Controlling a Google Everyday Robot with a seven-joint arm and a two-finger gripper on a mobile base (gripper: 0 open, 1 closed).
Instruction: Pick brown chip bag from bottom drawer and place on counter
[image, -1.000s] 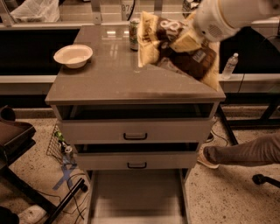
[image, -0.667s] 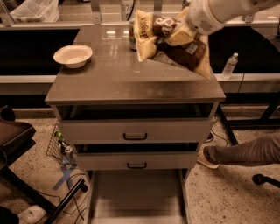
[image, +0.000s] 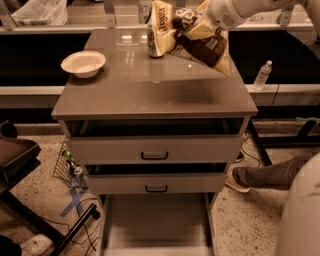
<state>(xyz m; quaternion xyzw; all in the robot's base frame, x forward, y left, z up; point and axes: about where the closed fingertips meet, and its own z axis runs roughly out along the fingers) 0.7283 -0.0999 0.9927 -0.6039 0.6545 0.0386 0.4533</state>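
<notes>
My gripper (image: 199, 24) reaches in from the upper right on a white arm and is shut on the brown chip bag (image: 204, 46). The bag is dark brown with tan-yellow edges and hangs crumpled in the air above the back of the counter (image: 150, 92). Its lower corner points down to the right, clear of the surface. The bottom drawer (image: 155, 220) is pulled out below the two upper drawers, and its flat grey floor shows nothing in it.
A white bowl (image: 83, 63) sits at the counter's left back. A can (image: 152, 46) stands at the back, partly hidden by the bag. A water bottle (image: 262, 75) stands on the right ledge. A person's leg and shoe (image: 260, 176) lie right of the cabinet. A wire basket (image: 67, 162) sits on the left floor.
The gripper has carried the bag towards the back of the counter, slightly left. The drawers and the bowl have not moved.
</notes>
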